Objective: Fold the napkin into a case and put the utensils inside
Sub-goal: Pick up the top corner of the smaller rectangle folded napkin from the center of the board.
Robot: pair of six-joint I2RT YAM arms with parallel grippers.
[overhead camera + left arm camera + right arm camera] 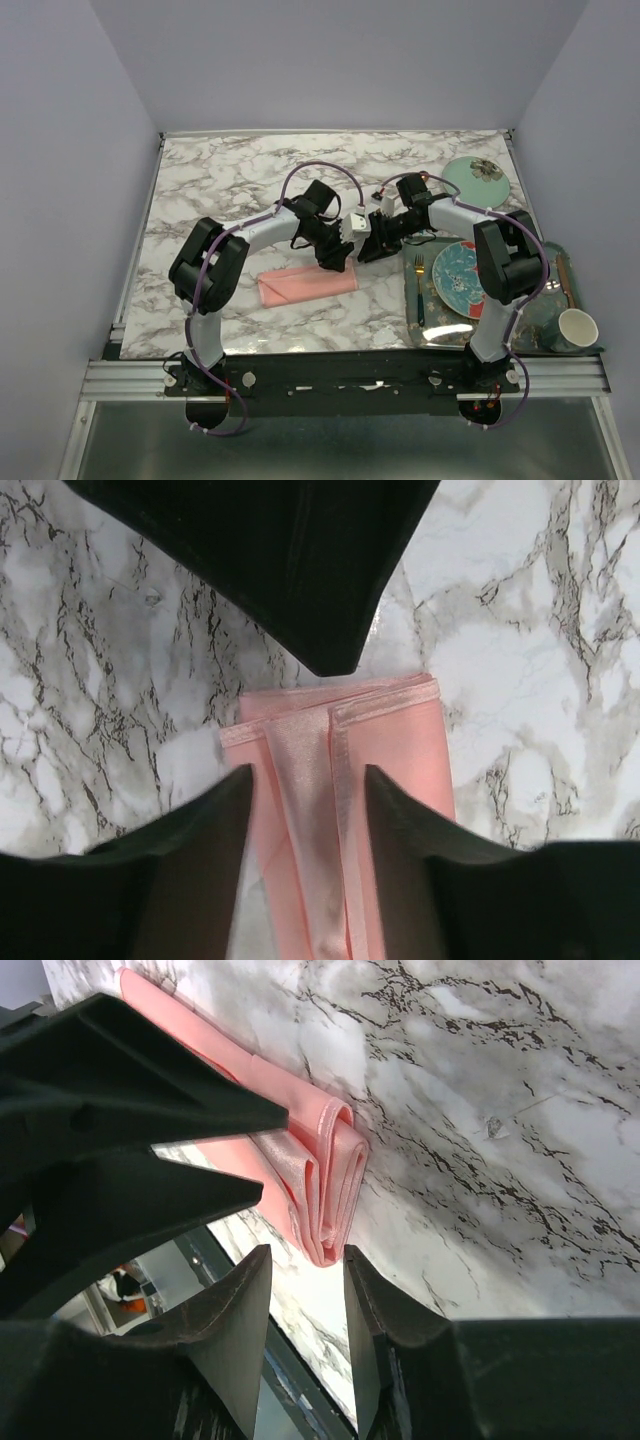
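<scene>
Case [400, 750] end under left pincer [307, 785], between its parted jaws.

- Robot arms: two, the left arm [215, 265] and the right arm [505, 255].
- Two-finger grippers: two, the left gripper [307, 780] and the right gripper [307, 1260].
- Folded pink napkin [307, 285]: one.
- Marble-topped table [230, 180]: one.
- Green tray [445, 335]: one.
- Blue patterned plate [460, 278]: one, on the tray.
- Pale green round dish [477, 178] with a flower print: one.
- Gold-headed fork [420, 290] with a teal handle: one.
- White cup [577, 328]: one.
- Other items at the tray's right end: too unclear to count.
</scene>
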